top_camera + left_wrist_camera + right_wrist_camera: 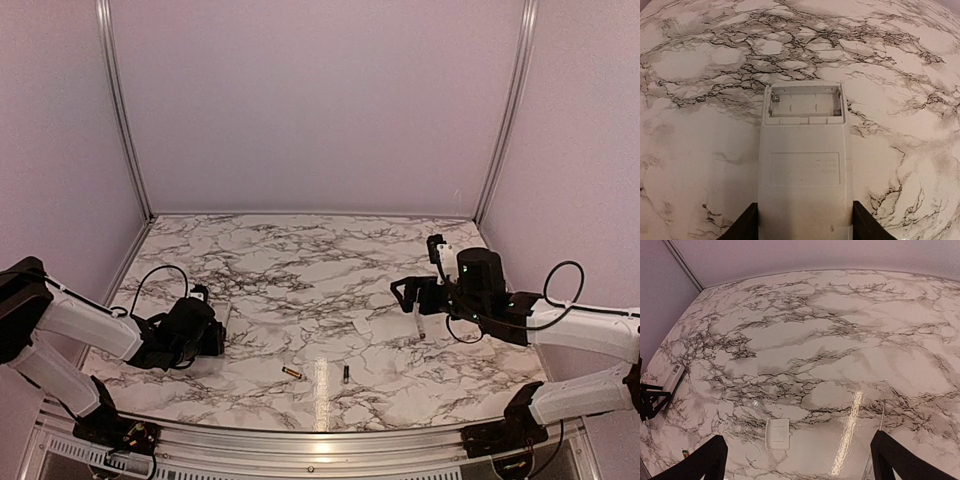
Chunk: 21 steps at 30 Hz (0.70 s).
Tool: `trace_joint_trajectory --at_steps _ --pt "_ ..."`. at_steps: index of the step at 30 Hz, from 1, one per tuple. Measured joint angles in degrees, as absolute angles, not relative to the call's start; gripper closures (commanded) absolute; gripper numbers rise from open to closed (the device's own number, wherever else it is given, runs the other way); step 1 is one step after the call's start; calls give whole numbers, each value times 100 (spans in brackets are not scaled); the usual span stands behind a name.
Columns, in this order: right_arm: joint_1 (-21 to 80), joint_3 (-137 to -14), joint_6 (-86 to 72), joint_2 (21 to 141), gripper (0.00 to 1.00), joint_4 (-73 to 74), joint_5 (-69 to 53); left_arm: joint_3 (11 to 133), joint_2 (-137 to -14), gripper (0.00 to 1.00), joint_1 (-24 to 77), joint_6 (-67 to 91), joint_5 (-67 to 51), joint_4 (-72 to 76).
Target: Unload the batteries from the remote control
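Left wrist: your left gripper clamps the empty remote. Batteries lie by the near edge; right gripper gapes. Probably just release.

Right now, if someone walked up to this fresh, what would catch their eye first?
The white remote control sits back-up between the fingers of the left gripper, its battery compartment open and empty. Near the front edge of the marble table, the gold-brown battery lies loose to the left of the dark battery. A small white panel, likely the compartment cover, lies just ahead of the open right gripper.
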<state>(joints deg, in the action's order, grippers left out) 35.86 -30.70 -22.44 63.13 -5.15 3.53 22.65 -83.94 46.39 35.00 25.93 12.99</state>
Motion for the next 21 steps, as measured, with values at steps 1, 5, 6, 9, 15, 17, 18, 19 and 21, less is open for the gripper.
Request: trace_joint_trajectory --at_steps 1,5,6,9,15,17,18,19,21 --pt "3586 -3070 -2241 6313 2 -515 353 2263 -8383 36 4639 3509 2593 1295" --pt "3586 -3070 -2244 6313 2 -515 353 2263 -8178 10 4639 3520 2602 1164" --pt "3586 -3070 -2241 6311 2 -515 353 2263 -8099 7 4639 3479 2613 1116" --pt "3588 -3070 -2241 6305 2 -515 355 2270 -7762 1 4639 3481 2670 943" --pt "3590 -3070 -2220 6298 2 -513 353 2370 -7227 1 4639 3420 2773 502" --pt "3590 -3079 -2198 6298 1 -506 353 2495 -6997 1 4639 3363 2851 274" --pt "3590 -3092 -2180 6298 1 -506 353 2565 -6888 1 4639 3332 2888 172" --pt "3590 -3122 -2145 6298 2 -502 357 2694 -6722 1 4639 3269 2952 14" --pt "3597 -3223 -2091 6300 2 -491 410 2921 -6455 1 4639 3146 3116 -167"
